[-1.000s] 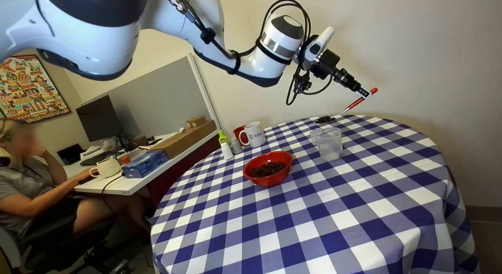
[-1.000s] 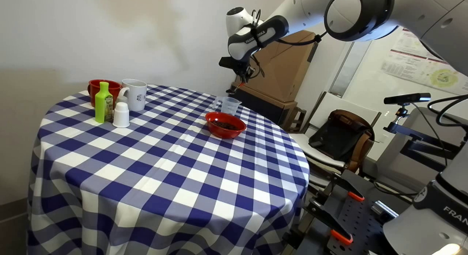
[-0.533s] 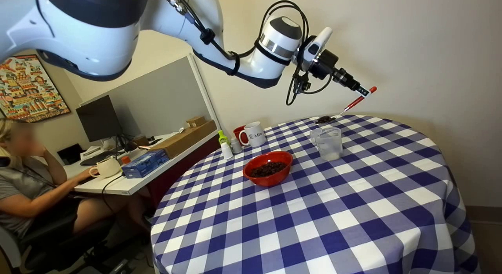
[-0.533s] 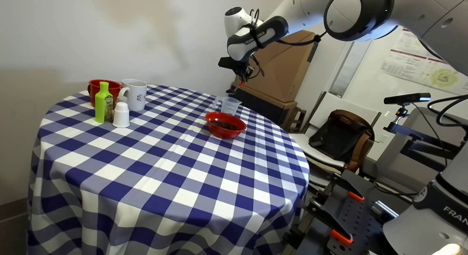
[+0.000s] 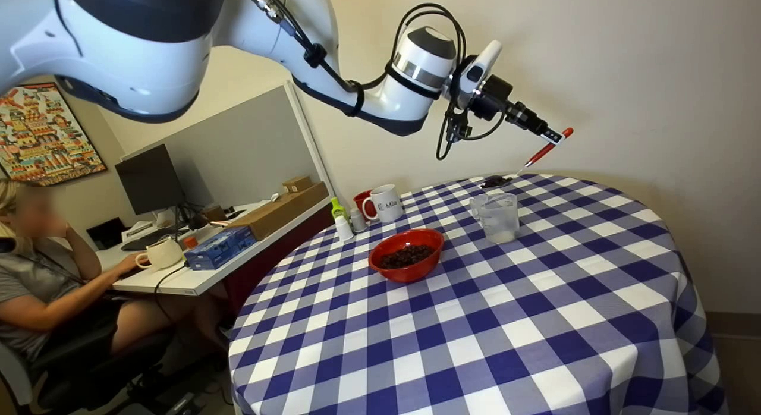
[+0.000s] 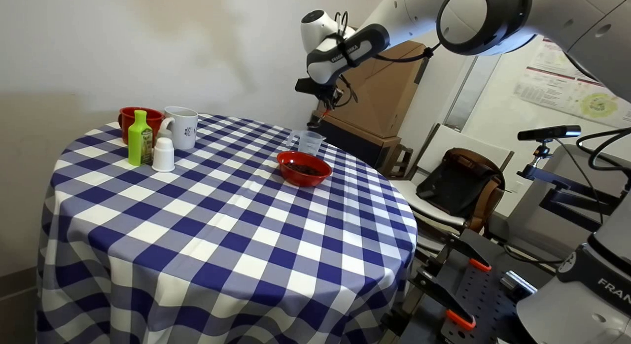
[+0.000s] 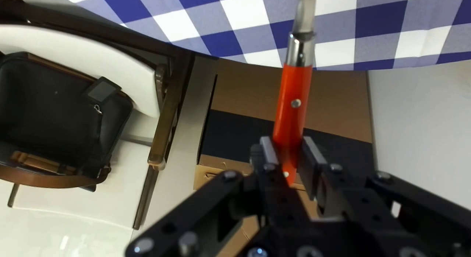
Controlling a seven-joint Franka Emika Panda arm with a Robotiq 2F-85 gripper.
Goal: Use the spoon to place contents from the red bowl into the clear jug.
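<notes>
The hand point(image 7: 290, 152) pinches the spoon point(image 5: 540, 154) by its handle. In an exterior view the spoon's dark load point(image 5: 495, 181) shows at twelve o'clock of the clear jug point(image 5: 499, 222), the red bowl point(image 5: 410, 275) at eight. Judged step: delivery, before tipping. Next: verify alignment, then tip.

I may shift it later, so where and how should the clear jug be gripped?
Probably by the handle, coming level from the side facing the white mug: the clear jug stands upright and its handle juts roughly that way. The hand is shut on the spoon, which should be set down first.
</notes>
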